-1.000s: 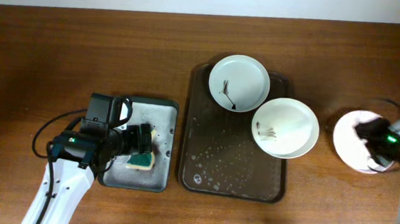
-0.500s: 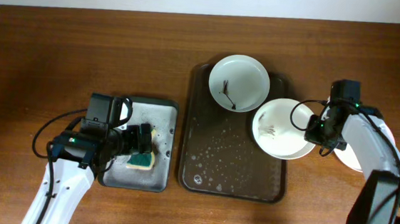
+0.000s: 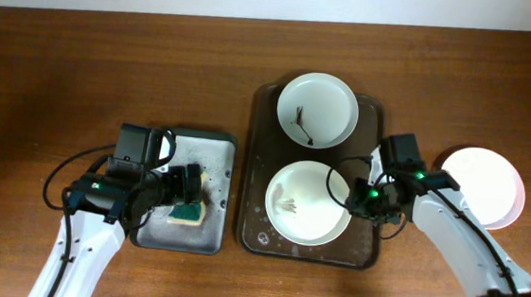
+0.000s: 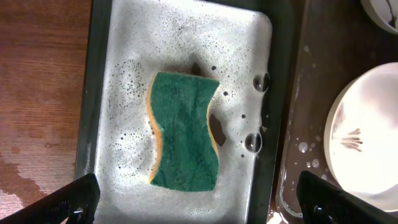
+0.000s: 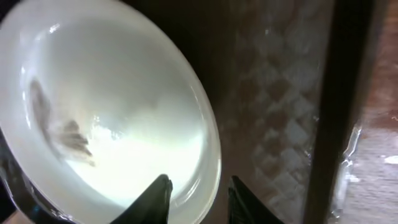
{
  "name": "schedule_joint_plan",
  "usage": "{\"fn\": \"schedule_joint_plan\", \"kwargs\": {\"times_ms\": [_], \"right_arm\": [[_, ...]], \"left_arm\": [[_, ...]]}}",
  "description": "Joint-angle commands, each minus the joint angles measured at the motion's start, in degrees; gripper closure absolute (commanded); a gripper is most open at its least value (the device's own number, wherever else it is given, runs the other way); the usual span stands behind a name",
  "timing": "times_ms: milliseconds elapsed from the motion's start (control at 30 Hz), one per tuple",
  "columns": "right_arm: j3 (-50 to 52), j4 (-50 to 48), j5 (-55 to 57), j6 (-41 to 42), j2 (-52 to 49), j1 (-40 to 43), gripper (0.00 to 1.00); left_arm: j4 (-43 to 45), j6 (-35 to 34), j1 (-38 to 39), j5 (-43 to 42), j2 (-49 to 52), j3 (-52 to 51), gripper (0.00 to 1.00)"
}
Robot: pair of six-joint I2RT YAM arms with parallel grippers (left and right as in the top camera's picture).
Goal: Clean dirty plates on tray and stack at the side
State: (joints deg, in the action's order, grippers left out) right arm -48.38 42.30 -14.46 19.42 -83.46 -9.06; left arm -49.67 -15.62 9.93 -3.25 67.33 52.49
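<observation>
The dark brown tray (image 3: 267, 168) holds two white plates. One with dark scraps (image 3: 318, 108) sits at its far end. One with tan scraps (image 3: 307, 202) lies at its near middle; it also shows in the right wrist view (image 5: 112, 106) and the left wrist view (image 4: 367, 143). My right gripper (image 3: 355, 198) is opening around this plate's right rim, one finger inside the rim and one outside (image 5: 198, 199). A third plate (image 3: 481, 187) lies on the table to the right of the tray. My left gripper (image 3: 189, 188) hangs wide open and empty (image 4: 199, 205) over the green sponge (image 4: 183, 130).
A smaller grey metal tray (image 3: 223, 145) with soapy water holds the sponge (image 3: 184, 213), just left of the brown tray. The brown tray's floor is wet with suds (image 3: 282, 235). The wooden table (image 3: 111, 60) lies around them.
My right gripper left the plate on the table, took the tan-scrap plate at the tray's right edge and moved it left to the tray's near middle. The left arm has not moved.
</observation>
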Motion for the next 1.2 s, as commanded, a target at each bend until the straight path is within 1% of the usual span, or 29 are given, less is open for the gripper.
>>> {"fn": "schedule_joint_plan", "kwargs": {"times_ms": [0, 67, 100, 133, 167, 200, 233, 267, 300, 367, 433, 467, 567, 600, 633, 667, 700, 733, 800, 833, 867, 933, 967, 1000, 1033, 1067, 1100, 1133, 1167], "right_arm": [[-6.4, 2.73, 1.4, -7.19, 10.51, -0.44, 0.68], [-6.43, 4.22, 1.6, -9.38, 18.36, -1.62, 0.68], [-6.43, 5.75, 1.62, -10.25, 22.29, -2.99, 0.65], [-6.43, 6.86, 1.62, -10.23, 23.87, -3.85, 0.61], [-6.36, 9.57, 1.6, -10.21, 24.37, -5.29, 0.53], [-6.32, 10.51, 1.6, -10.21, 24.06, -5.57, 0.53], [-6.29, 11.43, 1.6, -10.21, 23.45, -5.66, 0.53], [-6.27, 11.5, 1.6, -10.19, 22.36, -5.66, 0.53], [-6.27, 11.47, 1.6, -10.19, 21.7, -5.66, 0.54], [-6.27, 11.54, 1.6, -10.16, 20.5, -5.66, 0.55], [-6.27, 11.54, 1.6, -10.16, 20.46, -5.66, 0.56], [-6.29, 11.54, 1.6, -10.16, 20.46, -5.66, 0.56], [-6.27, 11.76, 1.6, -10.16, 20.46, -5.66, 0.57], [-6.27, 11.74, 1.6, -10.16, 20.46, -5.66, 0.57], [-6.27, 11.76, 1.6, -10.16, 20.46, -5.66, 0.58], [-6.27, 11.74, 1.6, -10.16, 20.46, -5.66, 0.58], [-6.27, 11.74, 1.6, -10.16, 20.46, -5.66, 0.58], [-6.27, 11.74, 1.6, -10.16, 20.46, -5.66, 0.58], [-6.29, 11.74, 1.6, -10.16, 20.46, -5.66, 0.58], [-6.27, 11.74, 1.6, -10.16, 20.46, -5.66, 0.58], [-6.27, 11.72, 1.6, -10.16, 20.46, -5.66, 0.58], [-6.27, 11.82, 1.57, -9.97, 20.46, -5.66, 0.58], [-6.29, 12.04, 1.57, -9.97, 20.46, -5.66, 0.58], [-6.27, 12.55, 1.6, -9.99, 20.46, -5.66, 0.59], [-6.27, 12.79, 1.6, -9.99, 20.46, -5.66, 0.59], [-6.27, 12.83, 1.62, -9.99, 20.46, -5.66, 0.58], [-6.27, 12.79, 1.66, -9.99, 20.44, -5.66, 0.58], [-6.27, 12.81, 2.1, -9.97, 20.39, -5.66, 0.58], [-6.27, 13.03, 3.17, -9.9, 20.28, -5.66, 0.58]], "left_arm": [[0.11, 0.26, -0.15, -0.68, -0.48, 0.37, 0.0], [-0.85, 0.28, -0.15, -6.12, -0.48, 0.37, 0.01], [-0.35, 0.26, -0.13, -6.62, -0.39, 0.24, 0.0], [0.24, 0.26, -0.09, -6.56, -0.09, 0.13, 0.01], [0.46, 0.24, 0.66, -4.5, 2.47, -0.33, 0.07], [0.68, -0.17, 1.4, -3.17, 4.13, -0.85, 0.16], [1.03, -2.82, 2.49, -0.44, 6.49, -1.84, 0.21], [1.99, -9.75, 4.39, 4.22, 11.43, -3.82, 0.25], [3.61, -11.98, 5.35, 4.42, 14.88, -4.81, 0.27], [7.96, -12.11, 8.09, 3.93, 24.85, -5.84, 0.48], [9.35, -13.55, 8.66, 3.89, 31.63, -5.84, 0.73], [9.81, -13.49, 8.63, 3.96, 33.44, -5.84, 1.0], [7.28, -13.05, 8.59, 3.91, 32.52, -3.32, 1.0], [4.81, -13.05, 8.59, 3.91, 31.54, -1.42, 0.92], [2.1, -12.31, 8.55, 3.93, 29.94, 0.44, 0.63], [0.33, -9.84, 8.52, 4.17, 28.15, 1.81, 0.38], [-0.42, -7.87, 8.52, 4.2, 26.45, 2.58, 0.31], [-0.44, -7.61, 8.46, 5.31, 25.09, 2.64, 0.27], [0.15, -7.67, 8.37, 9.99, 24.63, 2.62, 0.28], [1.97, -7.67, 8.37, 11.78, 24.63, 2.45, 0.37], [4.52, -7.63, 8.39, 12.2, 24.68, 1.88, 0.39], [9.66, -7.67, 8.39, 12.11, 25.18, -0.57, 0.49], [11.76, -7.69, 8.39, 12.07, 25.57, -2.05, 0.55], [14.34, -7.69, 8.39, 12.02, 26.29, -4.26, 0.68], [15.8, -7.69, 8.39, 11.85, 27.34, -5.66, 0.75], [16.7, -7.69, 8.37, 10.47, 28.37, -6.05, 0.73], [17.35, -7.69, 8.39, 8.98, 28.85, -6.05, 0.78], [17.53, -7.63, 8.39, 7.96, 28.87, -6.03, 0.94], [16.59, -7.63, 8.39, 7.96, 28.87, -5.66, 1.0]]}}
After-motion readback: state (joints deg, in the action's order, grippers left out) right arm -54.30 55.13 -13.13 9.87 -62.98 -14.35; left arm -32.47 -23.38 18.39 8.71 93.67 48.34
